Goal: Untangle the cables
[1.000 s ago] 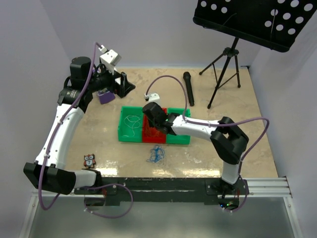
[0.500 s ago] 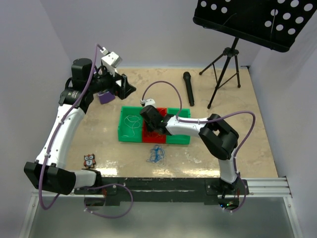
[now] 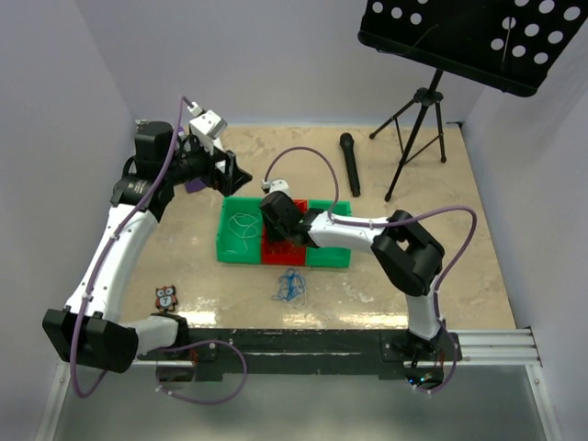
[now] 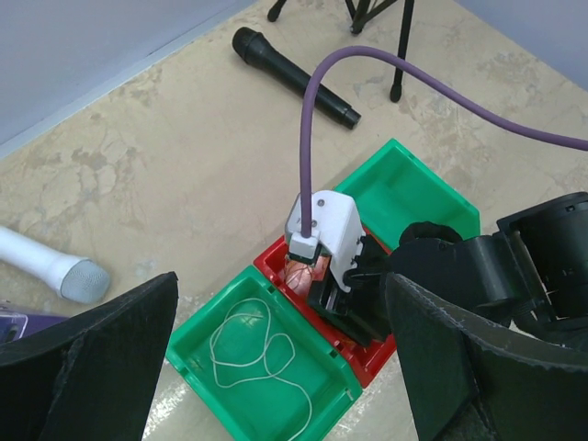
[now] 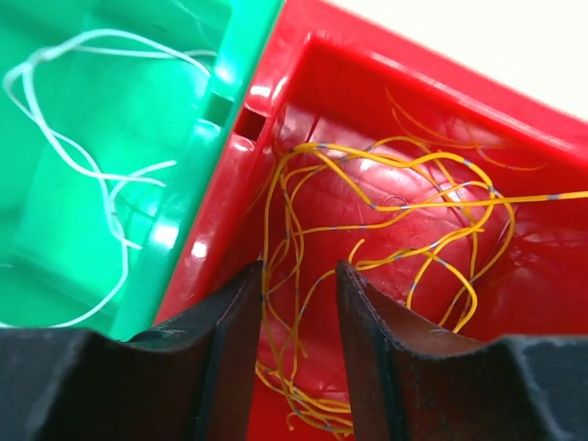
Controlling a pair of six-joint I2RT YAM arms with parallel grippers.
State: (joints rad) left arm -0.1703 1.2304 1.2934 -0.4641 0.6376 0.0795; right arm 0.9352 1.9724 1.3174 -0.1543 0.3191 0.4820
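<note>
From above, my right gripper covers the red bin, so the orange cable is basically hidden there. Wrist cam: its lower loops duck under my fingers, and the white cable gets chopped by the left edge.

Bright, even overhead light, soft shadows. Glare gleams on the red bin just ahead of the right gripper, itself dark and blurred.
</note>
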